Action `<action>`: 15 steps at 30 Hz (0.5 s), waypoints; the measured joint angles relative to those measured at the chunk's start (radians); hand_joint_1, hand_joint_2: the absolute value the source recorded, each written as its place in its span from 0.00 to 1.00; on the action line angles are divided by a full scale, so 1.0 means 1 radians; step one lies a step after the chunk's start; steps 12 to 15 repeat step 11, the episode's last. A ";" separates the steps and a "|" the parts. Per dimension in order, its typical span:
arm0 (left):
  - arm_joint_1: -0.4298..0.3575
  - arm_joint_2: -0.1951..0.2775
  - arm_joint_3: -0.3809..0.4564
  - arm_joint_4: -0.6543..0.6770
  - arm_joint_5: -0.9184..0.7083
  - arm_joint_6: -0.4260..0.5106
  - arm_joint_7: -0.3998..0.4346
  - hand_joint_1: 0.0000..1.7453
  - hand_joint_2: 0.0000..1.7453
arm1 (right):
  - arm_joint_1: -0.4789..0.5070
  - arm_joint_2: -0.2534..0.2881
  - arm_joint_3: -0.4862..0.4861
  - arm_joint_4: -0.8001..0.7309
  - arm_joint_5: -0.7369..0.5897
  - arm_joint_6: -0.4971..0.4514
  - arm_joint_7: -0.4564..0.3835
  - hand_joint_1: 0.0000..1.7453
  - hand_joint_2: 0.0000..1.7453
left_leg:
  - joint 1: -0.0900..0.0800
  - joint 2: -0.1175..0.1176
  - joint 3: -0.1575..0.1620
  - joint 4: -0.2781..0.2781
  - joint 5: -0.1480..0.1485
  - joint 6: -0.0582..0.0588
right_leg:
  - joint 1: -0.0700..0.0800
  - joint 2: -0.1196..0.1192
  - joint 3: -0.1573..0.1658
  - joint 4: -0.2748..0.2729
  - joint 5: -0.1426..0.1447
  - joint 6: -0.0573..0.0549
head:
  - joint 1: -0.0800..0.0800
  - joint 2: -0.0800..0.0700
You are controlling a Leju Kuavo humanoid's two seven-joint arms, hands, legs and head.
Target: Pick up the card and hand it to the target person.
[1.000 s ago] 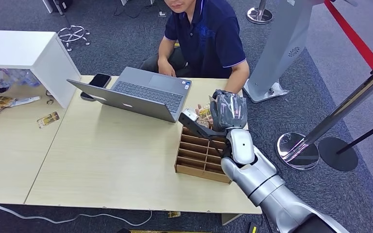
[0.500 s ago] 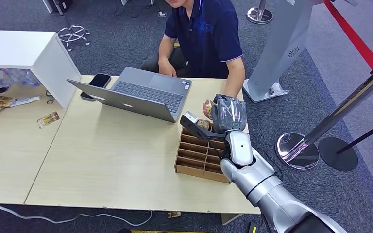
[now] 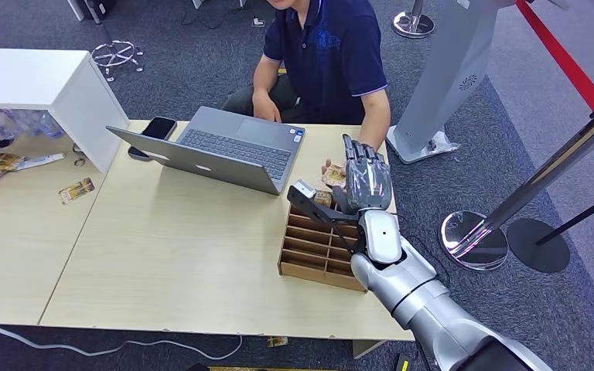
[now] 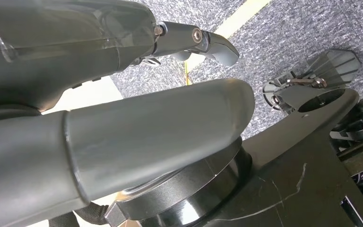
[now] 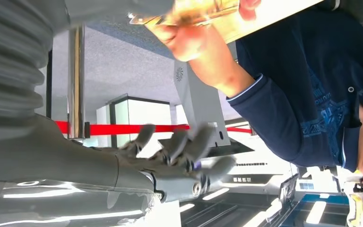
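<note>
Right of centre in your head view, the silver right arm reaches up from the lower right corner, its right hand (image 3: 366,176) raised over the far end of the wooden divider box (image 3: 319,249) with fingers (image 3: 359,152) stretched out straight and apart, gripping nothing. The card (image 3: 332,175) sits just left of that hand in the person's hand (image 3: 329,168), pinched at the table's (image 3: 170,255) far edge. Your left hand (image 4: 99,90) hangs above grey carpet, fingers uncurled and holding nothing.

Office, laptop (image 3: 224,151), desk (image 3: 162,247), carpet (image 3: 201,62)
</note>
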 joint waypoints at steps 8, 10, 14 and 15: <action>0.000 0.000 -0.001 0.000 0.001 0.000 0.000 0.00 0.00 | -0.005 0.000 -0.001 0.001 -0.011 -0.002 0.010 0.00 1.00 | 0.000 0.000 0.000 0.000 0.000 0.000 | 0.000 0.000 0.000 0.000 0.000 0.000 | 0.000 0.000; 0.000 0.000 -0.001 0.000 0.002 0.001 0.000 0.00 0.00 | -0.004 0.000 -0.001 0.000 -0.031 -0.014 0.005 0.00 1.00 | 0.000 0.000 0.000 0.000 0.000 0.000 | 0.000 0.000 0.000 0.000 0.000 0.000 | 0.000 0.000; 0.000 0.000 -0.001 0.000 0.002 0.001 0.000 0.00 0.00 | -0.003 0.000 -0.002 0.000 -0.037 -0.018 0.003 0.00 1.00 | 0.000 0.000 0.000 0.000 0.000 0.000 | 0.000 0.000 0.000 0.000 0.000 0.000 | 0.000 0.000; 0.000 0.000 -0.001 0.000 0.002 0.001 0.000 0.00 0.00 | -0.003 0.000 -0.002 0.000 -0.037 -0.018 0.003 0.00 1.00 | 0.000 0.000 0.000 0.000 0.000 0.000 | 0.000 0.000 0.000 0.000 0.000 0.000 | 0.000 0.000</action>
